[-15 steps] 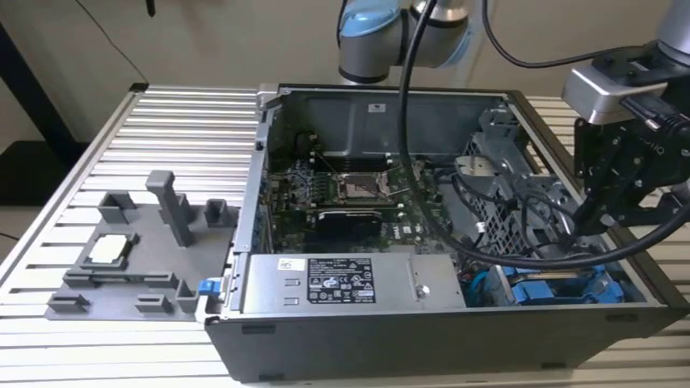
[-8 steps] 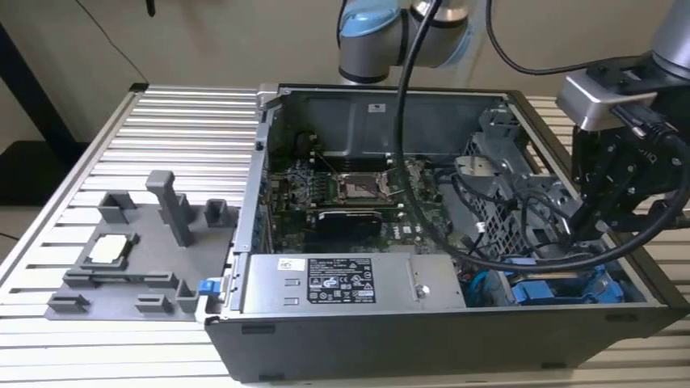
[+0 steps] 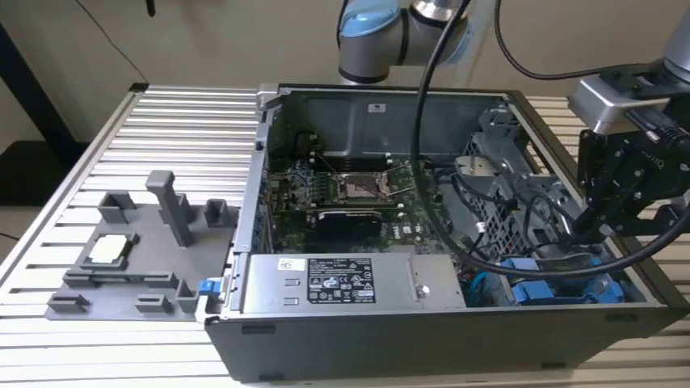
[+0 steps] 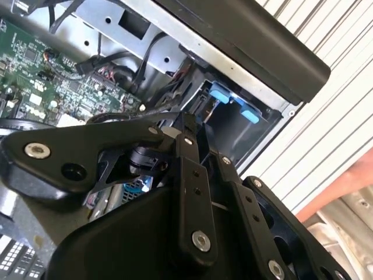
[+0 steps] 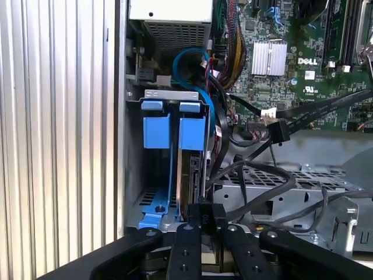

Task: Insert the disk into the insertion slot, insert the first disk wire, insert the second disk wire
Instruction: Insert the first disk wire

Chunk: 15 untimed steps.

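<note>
A grey fixture tray (image 3: pixel 119 267) sits on the slatted metal desk (image 3: pixel 183 121) at the exterior view's left, well apart from the work. At centre frame lies the open computer case (image 3: pixel 431 347), its green motherboard (image 3: pixel 345 194) exposed. A grey metal box (image 3: pixel 334 283) with a black-and-white sticker lies along the case's near wall. At the lower right of the frame, the insertion slot (image 3: pixel 561 289) shows its bright blue fittings in the corner of the case, with black cables (image 3: pixel 485 259) looping just beside it. Above the slot, on the exterior view's right, the arm's black gripper (image 3: pixel 571 234) hangs inside the case.

In the first wrist view, the disk (image 5: pixel 189 175) stands edge-on inside the insertion slot (image 5: pixel 172 93), between blue rails. The gripper (image 5: pixel 204 224) has its fingers drawn close together on the disk's top edge. Whether the disk is fully seated cannot be told.
</note>
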Available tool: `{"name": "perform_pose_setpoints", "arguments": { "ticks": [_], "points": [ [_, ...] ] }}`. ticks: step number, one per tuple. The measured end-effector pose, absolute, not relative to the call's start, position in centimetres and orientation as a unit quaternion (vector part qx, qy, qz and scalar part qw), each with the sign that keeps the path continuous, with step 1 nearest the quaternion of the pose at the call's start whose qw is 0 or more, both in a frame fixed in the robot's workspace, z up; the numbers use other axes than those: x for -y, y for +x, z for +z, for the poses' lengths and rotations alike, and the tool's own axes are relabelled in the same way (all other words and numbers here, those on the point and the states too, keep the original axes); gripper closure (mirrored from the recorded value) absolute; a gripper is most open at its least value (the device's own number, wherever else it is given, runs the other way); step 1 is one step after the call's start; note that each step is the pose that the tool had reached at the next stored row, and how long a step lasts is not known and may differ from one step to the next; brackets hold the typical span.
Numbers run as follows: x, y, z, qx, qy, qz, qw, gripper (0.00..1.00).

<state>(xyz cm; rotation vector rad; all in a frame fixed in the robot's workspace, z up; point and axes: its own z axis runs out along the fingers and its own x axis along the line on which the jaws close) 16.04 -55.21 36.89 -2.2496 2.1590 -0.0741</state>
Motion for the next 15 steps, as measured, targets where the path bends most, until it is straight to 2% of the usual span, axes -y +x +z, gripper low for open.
{"name": "perform_pose_setpoints", "arguments": {
  "ticks": [5, 15],
  "points": [
    [55.2, 16.7, 36.5, -0.693, -0.721, -0.016, 0.003, 0.81],
    [55.2, 16.8, 35.4, -0.703, -0.711, -0.008, -0.004, 0.81]
  ]
}}
